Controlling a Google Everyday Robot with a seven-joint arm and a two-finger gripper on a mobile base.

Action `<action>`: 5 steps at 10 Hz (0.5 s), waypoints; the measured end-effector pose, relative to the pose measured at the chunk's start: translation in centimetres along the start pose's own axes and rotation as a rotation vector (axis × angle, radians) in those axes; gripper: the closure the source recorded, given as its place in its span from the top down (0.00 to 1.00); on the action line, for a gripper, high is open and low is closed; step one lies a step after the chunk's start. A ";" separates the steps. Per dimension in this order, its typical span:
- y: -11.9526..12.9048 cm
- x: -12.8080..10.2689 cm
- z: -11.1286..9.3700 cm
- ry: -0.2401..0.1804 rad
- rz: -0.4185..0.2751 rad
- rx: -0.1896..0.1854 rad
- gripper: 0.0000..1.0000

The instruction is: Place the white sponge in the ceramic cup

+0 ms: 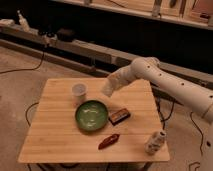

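The ceramic cup (79,92) is a small plain white cylinder standing upright on the back left of the wooden table (50,135). My gripper (108,90) reaches in from the right on a white arm (165,80). It hovers above the table, a little right of the cup and above the green bowl's far rim. It is shut on the white sponge (106,92), a pale block at its tip, largely blended with the fingers.
A green bowl (91,115) sits mid-table just in front of the cup. A dark brown block (119,116) lies to its right, a red pepper-like item (108,141) nearer the front edge, and a white patterned bottle (155,142) at the front right corner.
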 end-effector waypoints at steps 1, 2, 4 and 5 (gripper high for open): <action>-0.6 -0.2 0.8 -0.004 -0.015 0.011 0.00; -1.2 -0.3 1.6 -0.008 -0.027 0.023 0.00; -2.2 -0.4 3.1 -0.012 -0.054 0.047 0.00; -2.5 -0.6 3.6 -0.015 -0.062 0.053 0.00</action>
